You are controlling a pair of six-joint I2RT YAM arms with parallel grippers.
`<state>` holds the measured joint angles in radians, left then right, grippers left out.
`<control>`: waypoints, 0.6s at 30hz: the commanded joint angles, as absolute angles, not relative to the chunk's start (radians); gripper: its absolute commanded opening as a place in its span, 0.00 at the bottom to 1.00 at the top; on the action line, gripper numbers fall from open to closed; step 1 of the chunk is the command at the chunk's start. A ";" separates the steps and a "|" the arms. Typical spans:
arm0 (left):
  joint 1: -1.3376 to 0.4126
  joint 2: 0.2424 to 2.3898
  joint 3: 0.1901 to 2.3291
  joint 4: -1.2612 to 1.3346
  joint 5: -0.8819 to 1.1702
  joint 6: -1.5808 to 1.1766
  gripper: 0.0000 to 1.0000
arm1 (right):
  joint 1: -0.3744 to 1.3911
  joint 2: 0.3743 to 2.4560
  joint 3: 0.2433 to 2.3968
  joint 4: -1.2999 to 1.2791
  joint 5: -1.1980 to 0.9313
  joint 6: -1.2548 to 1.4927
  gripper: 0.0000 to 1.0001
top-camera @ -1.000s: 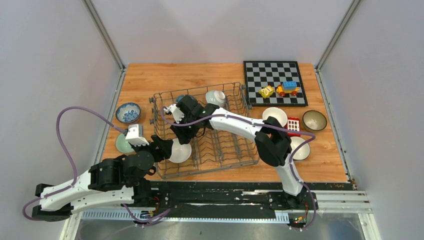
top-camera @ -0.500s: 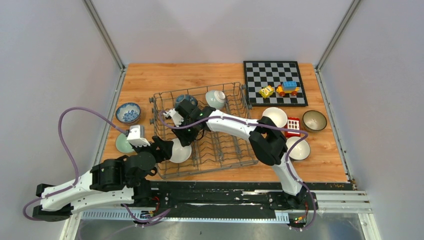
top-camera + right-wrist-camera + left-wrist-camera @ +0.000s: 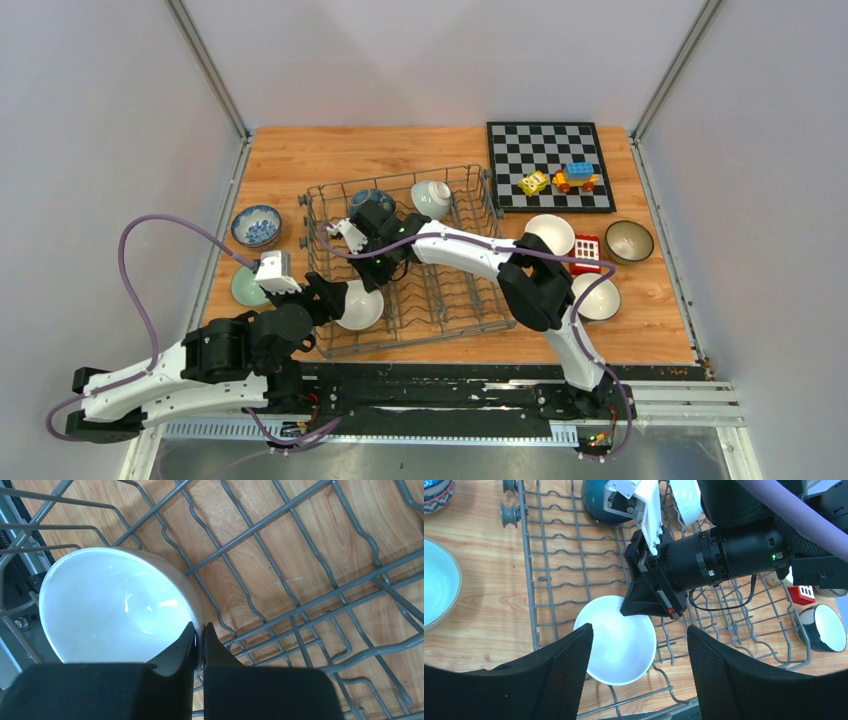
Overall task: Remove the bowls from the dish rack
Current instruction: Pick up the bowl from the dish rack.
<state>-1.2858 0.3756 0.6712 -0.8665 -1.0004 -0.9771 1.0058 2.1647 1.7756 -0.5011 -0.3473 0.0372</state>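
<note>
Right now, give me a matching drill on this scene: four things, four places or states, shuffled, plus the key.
Things:
1. right gripper
2. dark teal bowl
3. blue-patterned bowl
4. toy blocks

Places or states:
A. on the chessboard
B. on the table, left of the rack
C. shut on a white bowl, at its rim
D. in the rack, at its far end

Pairs: 1-C, 2-D, 3-B, 4-A
</note>
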 commanded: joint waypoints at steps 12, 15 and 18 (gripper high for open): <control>-1.281 0.433 0.899 -0.798 -1.239 -0.846 0.79 | 0.941 1.832 1.786 -0.563 -0.158 0.260 0.00; -1.279 0.522 0.963 -0.655 -1.237 -0.681 0.84 | 0.899 1.701 1.732 -0.615 -0.084 0.290 0.00; -1.280 0.616 1.015 -0.523 -1.188 -0.563 0.99 | 0.867 1.576 1.676 -0.691 0.025 0.305 0.00</control>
